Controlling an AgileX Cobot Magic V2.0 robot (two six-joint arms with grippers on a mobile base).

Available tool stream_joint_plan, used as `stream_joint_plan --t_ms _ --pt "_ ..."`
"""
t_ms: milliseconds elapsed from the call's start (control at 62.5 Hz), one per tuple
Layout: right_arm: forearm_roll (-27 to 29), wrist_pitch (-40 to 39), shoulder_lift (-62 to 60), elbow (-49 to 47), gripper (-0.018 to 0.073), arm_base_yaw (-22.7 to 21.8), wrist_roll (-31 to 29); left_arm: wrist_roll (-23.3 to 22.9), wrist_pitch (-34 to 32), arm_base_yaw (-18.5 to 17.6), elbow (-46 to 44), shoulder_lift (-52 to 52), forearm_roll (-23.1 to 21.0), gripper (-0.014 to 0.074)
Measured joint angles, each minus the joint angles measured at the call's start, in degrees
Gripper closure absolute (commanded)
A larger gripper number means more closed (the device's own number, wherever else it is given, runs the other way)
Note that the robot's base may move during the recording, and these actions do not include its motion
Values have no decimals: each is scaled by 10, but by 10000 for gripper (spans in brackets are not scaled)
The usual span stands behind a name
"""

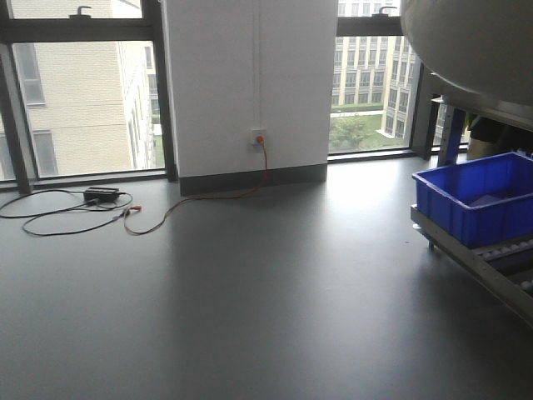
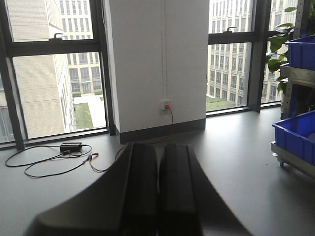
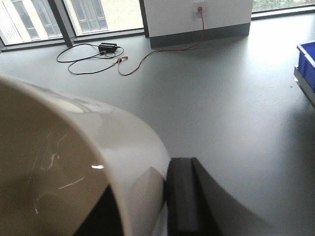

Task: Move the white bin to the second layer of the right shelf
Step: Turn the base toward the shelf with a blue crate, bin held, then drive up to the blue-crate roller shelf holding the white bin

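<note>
The white bin (image 1: pixel 475 42) hangs in the air at the top right of the front view, glossy and cream-white. In the right wrist view its rim and inside (image 3: pixel 74 162) fill the left half. My right gripper (image 3: pixel 142 201) is shut on the bin's wall, with one black finger (image 3: pixel 182 196) outside and the other dark inside. The right shelf stands at the right edge. A steel level (image 1: pixel 491 111), seemingly its second layer, shows just below the bin. My left gripper (image 2: pixel 158 147) is shut with nothing in it, its pads pressed together above the floor.
A blue crate (image 1: pixel 479 196) sits on the shelf's lowest roller rails (image 1: pixel 508 250). Another blue crate (image 2: pixel 301 51) stands on the level above. A white pillar (image 1: pixel 250 83) with a socket is ahead, and cables with a black adapter (image 1: pixel 102 194) lie on the grey floor at left.
</note>
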Motion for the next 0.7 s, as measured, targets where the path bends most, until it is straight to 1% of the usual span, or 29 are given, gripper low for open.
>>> stream_joint_plan --t_ms 705 --pt "0 0 0 0 503 0 0 0 0 0 0 0 0 512"
